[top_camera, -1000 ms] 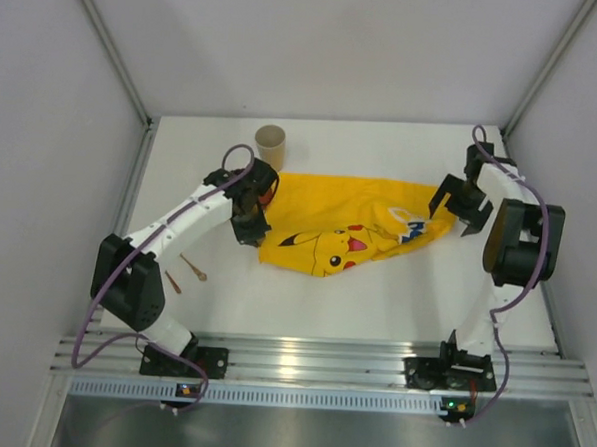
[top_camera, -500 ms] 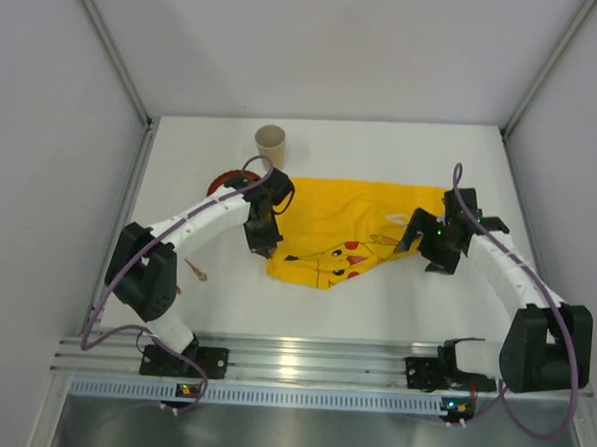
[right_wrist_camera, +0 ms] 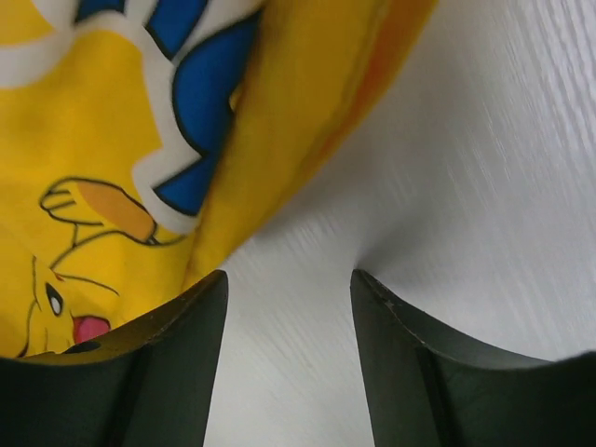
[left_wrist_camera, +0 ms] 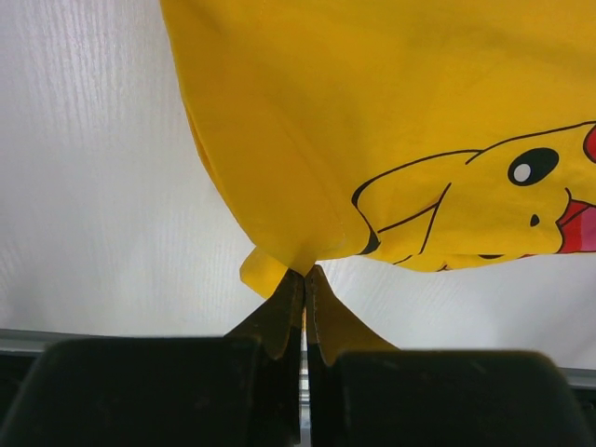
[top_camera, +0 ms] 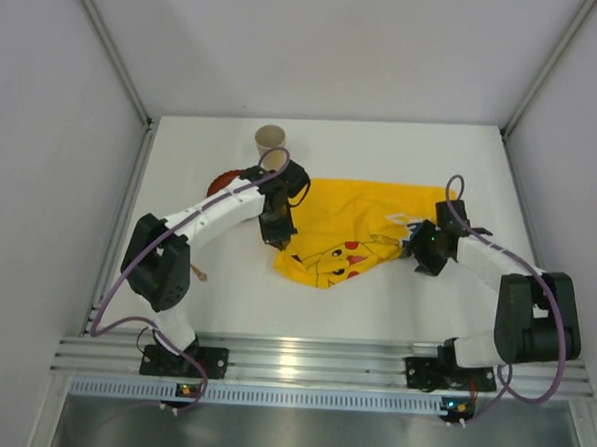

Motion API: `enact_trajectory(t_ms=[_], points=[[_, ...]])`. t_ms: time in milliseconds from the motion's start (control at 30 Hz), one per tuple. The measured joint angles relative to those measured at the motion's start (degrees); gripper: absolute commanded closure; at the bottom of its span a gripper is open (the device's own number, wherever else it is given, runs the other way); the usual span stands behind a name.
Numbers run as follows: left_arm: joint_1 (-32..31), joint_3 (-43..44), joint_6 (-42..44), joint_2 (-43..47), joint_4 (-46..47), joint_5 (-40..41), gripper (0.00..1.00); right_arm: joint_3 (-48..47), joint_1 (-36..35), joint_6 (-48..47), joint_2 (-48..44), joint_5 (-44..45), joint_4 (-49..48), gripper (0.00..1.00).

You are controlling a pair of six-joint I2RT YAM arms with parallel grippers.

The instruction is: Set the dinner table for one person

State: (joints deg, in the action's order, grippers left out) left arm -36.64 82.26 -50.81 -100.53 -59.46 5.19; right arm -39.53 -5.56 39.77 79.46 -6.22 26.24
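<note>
**Left claw (left_wrist_camera: pixel 304 277) clenched on the cloth (top_camera: pixel 351 218), right claw (right_wrist_camera: pixel 289 279) spread open**

My left claw grips a small bunched corner at the near-left edge of the yellow cloth, its two tips pressed together with fabric between them. My right claw is released. Its fingers (right_wrist_camera: pixel 177 363) stand apart over the white table (top_camera: pixel 383 148), and the cloth's right edge is just beside one of them. I cannot tell whether it touches.

The cloth lies rumpled about mid-table, print up. A white strip runs between its near edge and the metal rail (top_camera: pixel 311 359). A narrower band lies between its right end and the right wall (top_camera: pixel 568 148). On the far side there is open surface up to the far wall, and a cup (top_camera: pixel 270 138) stands at the far left, just beyond my left arm (top_camera: pixel 214 211).

A red thing (top_camera: pixel 219 182) shows at the left, mostly hidden behind that arm, and I cannot make out what it is. A small wooden stick (top_camera: pixel 198 271) lies near the arm's elbow, partly covered by it. My left wrist view cuts off the cloth's far and right parts. My right wrist view shows only a slice of the print.
</note>
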Motion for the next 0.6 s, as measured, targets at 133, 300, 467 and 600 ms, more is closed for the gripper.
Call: enact_trajectory(t_ms=[133, 300, 467, 600], points=[[-0.17, -0.02, 0.00, 0.09, -0.92, 0.28, 1.00, -2.69, 0.11, 1.46, 4.15, 0.81, -4.94, 0.43], [-0.17, -1.90, 0.02, 1.88, -1.36, 0.76, 1.00, -4.79, 0.26, 2.86, 8.41, 0.72, -10.86, 0.58], [-0.17, -3.32, 0.00, 3.08, -2.36, 1.27, 1.00, -4.57, 0.52, 3.41, 9.44, 1.36, -13.33, 0.70], [-0.17, -3.32, 0.00, 3.10, -2.34, 1.33, 1.00, -3.41, 0.72, 3.39, 8.96, 2.21, -14.32, 0.79]])
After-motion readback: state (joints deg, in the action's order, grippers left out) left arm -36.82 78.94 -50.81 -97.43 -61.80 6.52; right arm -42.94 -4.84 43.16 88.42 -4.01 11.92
